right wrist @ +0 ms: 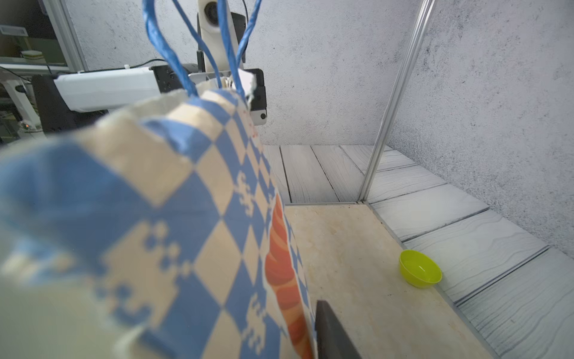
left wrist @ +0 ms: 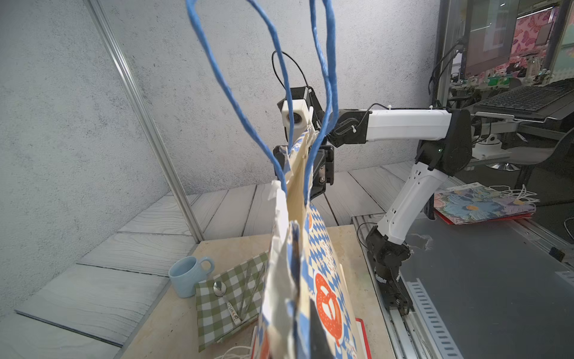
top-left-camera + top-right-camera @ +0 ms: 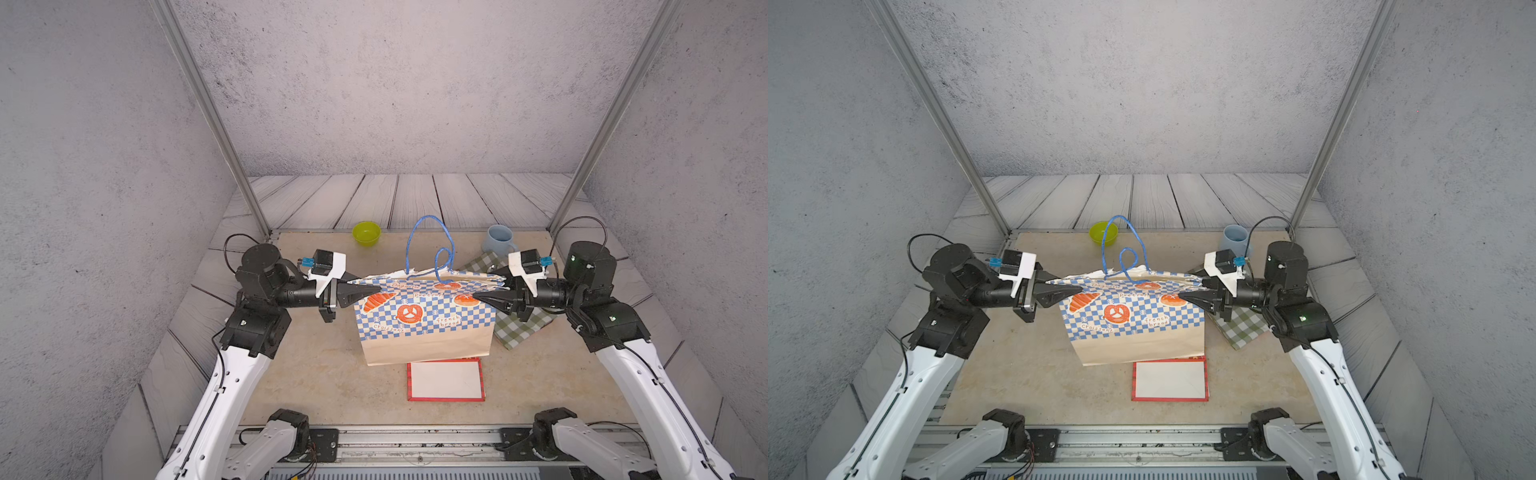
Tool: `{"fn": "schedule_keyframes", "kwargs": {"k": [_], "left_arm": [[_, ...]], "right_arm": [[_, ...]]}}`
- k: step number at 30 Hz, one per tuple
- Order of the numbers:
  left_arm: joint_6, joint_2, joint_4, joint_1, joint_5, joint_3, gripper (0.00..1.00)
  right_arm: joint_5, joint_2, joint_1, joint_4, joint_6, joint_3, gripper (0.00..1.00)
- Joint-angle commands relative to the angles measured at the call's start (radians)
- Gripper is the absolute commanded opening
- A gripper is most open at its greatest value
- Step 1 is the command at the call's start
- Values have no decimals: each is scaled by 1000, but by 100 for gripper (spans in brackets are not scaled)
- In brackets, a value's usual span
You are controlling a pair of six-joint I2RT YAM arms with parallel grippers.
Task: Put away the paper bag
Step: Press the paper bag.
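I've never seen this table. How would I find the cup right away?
Look at the tan tabletop, along its far edge. Toward the right arm, beside the green checked cloth, stands the cup. It is pale blue with a handle; the green bowl along that edge has none.

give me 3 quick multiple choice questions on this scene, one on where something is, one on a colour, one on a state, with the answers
1. Where is the green bowl relative to the paper bag?
A) inside it
B) beside it, on the checked cloth
C) behind it, on the bare table

2. What colour are the bag's handles?
A) red
B) blue
C) white

3. What is the left gripper doing?
A) open above the bowl
B) holding the mug
C) shut on the bag's upper corner

Answers: 1 C, in both top views the bowl sits near the table's far edge; 2 B, both loops are blue; 3 C, its jaws pinch the bag's corner.
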Motion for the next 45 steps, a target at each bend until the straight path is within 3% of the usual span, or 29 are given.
{"fn": "schedule_keyframes", "kwargs": {"k": [1, 5, 7, 9, 13, 19, 23, 31, 34, 36, 37, 38, 41, 45], "left_arm": [[-12, 1, 26, -6, 13, 18, 0], [-12, -1, 19, -6, -19, 5, 2], [-21, -2, 28, -6, -43, -5, 19], [-51, -4, 54, -6, -82, -26, 50], [-177, -11, 165, -6, -153, -115, 74], [-407, -17, 422, -5, -200, -238, 81], [-392, -20, 399, 1, -223, -232, 81], [-253, -86, 266, 63, -365, -231, 82], [-295, -117, 237, 135, -353, -226, 86], [-248, -141, 135, 138, -330, -203, 89], [-259, -144, 120, 137, -312, -200, 97], [-275, -148, 108, 137, -299, -196, 99], [-371, -147, 165, 135, -250, -212, 99], [-476, -113, 221, 125, -273, -209, 99]], "right_arm": [[-35, -13, -5, 66, 85, -9, 28], [-25, -7, -6, 183, 202, -21, 17], [-28, -3, -6, 227, 244, -22, 15], [-35, 1, -6, 253, 264, -21, 13], [-33, 5, -5, 277, 276, -15, 12], [-37, 7, -6, 318, 285, -18, 9], [-39, 6, -6, 343, 282, -31, 0], [14, -7, -6, 291, 202, -51, 0], [57, -20, -6, 289, 181, -55, 0], [72, -28, -6, 313, 189, -54, 0], [73, -29, -6, 325, 199, -51, 0], [71, -26, -7, 339, 212, -44, 0], [42, -25, -6, 363, 242, -20, 0], [-9, -23, -4, 374, 280, 11, 0]]}}
